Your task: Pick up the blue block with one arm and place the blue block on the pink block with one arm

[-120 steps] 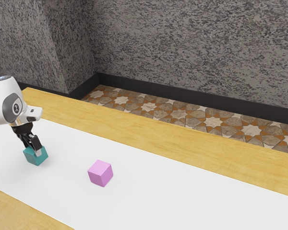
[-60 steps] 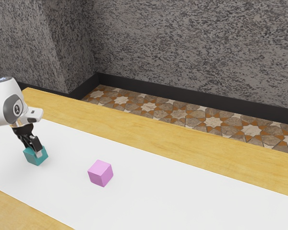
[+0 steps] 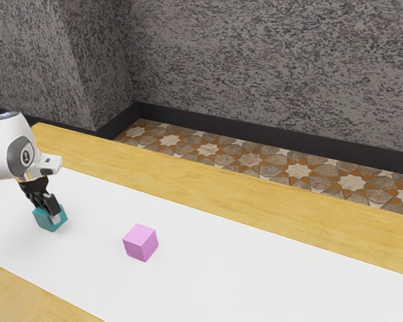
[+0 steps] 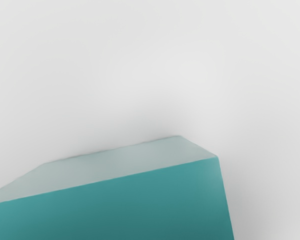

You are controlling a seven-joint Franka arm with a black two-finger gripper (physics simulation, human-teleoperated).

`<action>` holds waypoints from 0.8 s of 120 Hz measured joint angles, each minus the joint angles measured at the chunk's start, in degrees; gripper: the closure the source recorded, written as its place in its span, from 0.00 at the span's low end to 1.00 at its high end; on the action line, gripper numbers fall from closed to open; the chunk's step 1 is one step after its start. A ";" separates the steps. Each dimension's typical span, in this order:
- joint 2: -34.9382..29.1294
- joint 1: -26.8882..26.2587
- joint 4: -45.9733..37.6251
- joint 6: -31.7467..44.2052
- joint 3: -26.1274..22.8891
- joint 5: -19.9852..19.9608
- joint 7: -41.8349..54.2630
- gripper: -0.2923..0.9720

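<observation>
At the exterior view's left, around 9 o'clock, the arm (image 3: 13, 155) reaches down to the blue block (image 3: 46, 223) on the white top of the bench (image 3: 269, 275). The jaws straddle the block and seem clamped on its sides, though the contact is hard to make out. The pink block (image 3: 140, 242) sits well apart, between 3 and 4 o'clock from it. In the wrist view the blue block (image 4: 140, 205) lies just under the hand.

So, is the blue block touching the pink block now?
Apart. The exterior view shows a bare strip of white table between the blue block and the pink block, which lies further toward that view's right.
</observation>
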 joint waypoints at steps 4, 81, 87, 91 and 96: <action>0.09 0.00 0.00 0.03 0.00 0.00 -0.03 0.23; 0.60 0.00 -0.02 1.05 -0.42 0.09 -0.57 0.36; 0.62 -0.01 -0.01 1.12 -0.41 0.09 -0.60 0.37; 0.63 0.00 0.00 1.15 -0.42 0.09 -0.62 0.38; 0.68 0.00 -0.01 1.19 -0.43 0.09 -0.64 0.39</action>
